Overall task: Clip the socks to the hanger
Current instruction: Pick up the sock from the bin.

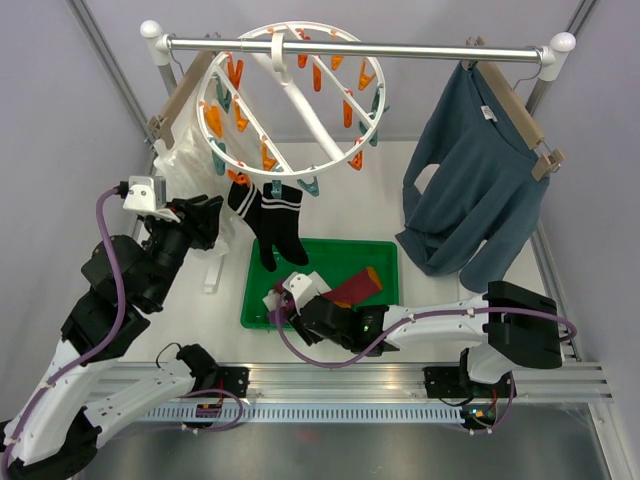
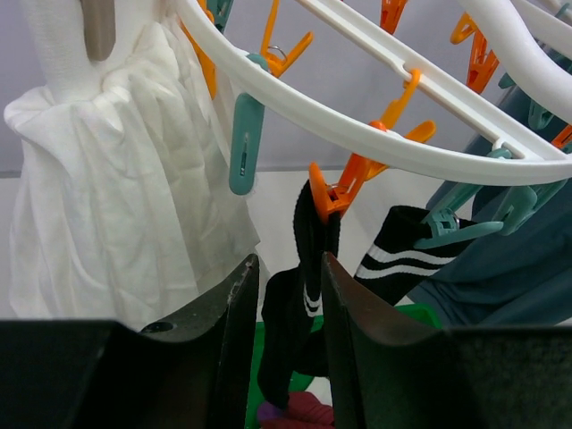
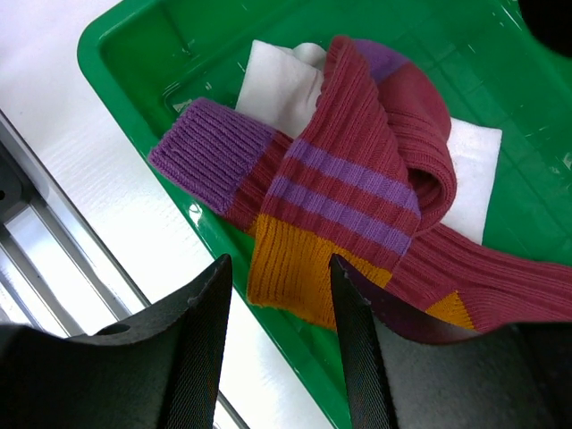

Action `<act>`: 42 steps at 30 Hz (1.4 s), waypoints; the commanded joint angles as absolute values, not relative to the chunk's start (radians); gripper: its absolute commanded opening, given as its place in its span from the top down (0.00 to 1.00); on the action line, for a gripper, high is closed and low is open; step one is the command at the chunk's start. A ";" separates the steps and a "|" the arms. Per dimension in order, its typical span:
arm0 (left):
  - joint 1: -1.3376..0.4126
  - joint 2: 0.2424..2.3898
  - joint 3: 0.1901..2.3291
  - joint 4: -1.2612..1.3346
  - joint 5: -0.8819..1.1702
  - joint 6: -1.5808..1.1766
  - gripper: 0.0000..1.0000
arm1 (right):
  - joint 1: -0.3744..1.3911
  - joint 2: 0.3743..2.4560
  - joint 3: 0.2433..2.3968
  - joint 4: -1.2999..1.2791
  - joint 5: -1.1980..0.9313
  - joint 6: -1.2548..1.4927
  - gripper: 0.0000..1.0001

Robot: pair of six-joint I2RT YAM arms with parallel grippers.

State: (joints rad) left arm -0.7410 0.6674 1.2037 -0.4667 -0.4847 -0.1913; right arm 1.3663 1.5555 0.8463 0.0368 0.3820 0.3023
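- Right gripper [image 3: 277, 268] is hovering low over the green tray [image 3: 152, 45], jaws apart and holding nothing.
- The maroon sock [image 3: 357, 179] is lying folded in the tray, directly ahead of this gripper. Its orange band is sitting just beyond the gap between the fingers.
- The sock's purple-striped length is running aslant, from the cuff ahead-left to the fold ahead-right. The rest is trailing off to the gripper's right.
- A white sock [image 3: 277, 76] is lying under it, farther ahead.
- Left gripper [image 2: 288, 264] is hanging up at the hanger [image 2: 375, 134], jaws apart. A black striped sock [image 2: 308, 232] is hanging from an orange clip [image 2: 335, 192] just ahead, in line with the gap. Contact cannot be told.
- A second striped sock [image 2: 402, 259] is hanging ahead-right on a teal clip [image 2: 447, 228].
- Judgement: the right arm is much the nearer to the maroon sock. A short drop forward onto the orange band looks like the pick.
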 commanded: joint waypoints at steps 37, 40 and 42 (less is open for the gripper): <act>-0.738 0.771 1.129 -0.498 0.304 -0.061 0.48 | 1.379 1.217 0.991 -0.250 0.523 0.267 1.00; -0.738 0.788 1.115 -0.500 0.374 -0.043 0.47 | 1.381 1.213 1.061 -0.317 0.523 0.239 1.00; -0.738 0.779 1.089 -0.488 0.419 -0.044 0.47 | 1.381 1.207 1.094 -0.353 0.525 0.219 1.00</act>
State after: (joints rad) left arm -0.7406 0.8009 1.0901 -0.4934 0.2924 -0.0944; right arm 1.3727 1.2377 1.0122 -0.2729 0.4965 0.2630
